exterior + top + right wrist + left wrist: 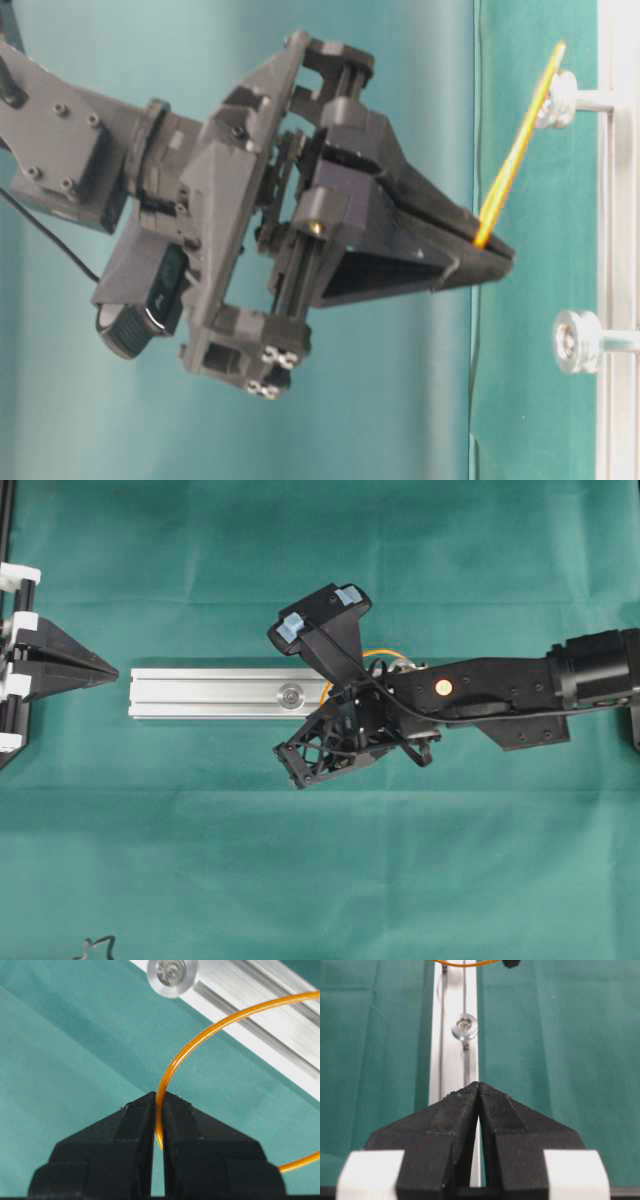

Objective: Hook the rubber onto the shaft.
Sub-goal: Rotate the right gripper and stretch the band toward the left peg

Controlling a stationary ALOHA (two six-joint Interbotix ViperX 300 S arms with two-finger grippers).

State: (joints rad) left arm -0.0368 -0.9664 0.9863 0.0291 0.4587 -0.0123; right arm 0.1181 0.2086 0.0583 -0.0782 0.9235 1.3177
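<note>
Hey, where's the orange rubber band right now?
The rubber band is pinched in the right tool, looping over the silver rail; overhead it peeks out beside the right tool.

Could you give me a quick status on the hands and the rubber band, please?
Right hand shut on rubber band. Left hand shut, empty. Band leans on far shaft. Nothing blocking.

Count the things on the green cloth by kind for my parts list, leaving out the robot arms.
Silver rail: 1
Round-headed pegs on the rail: 2
Orange rubber band: 1
Total: 4
</note>
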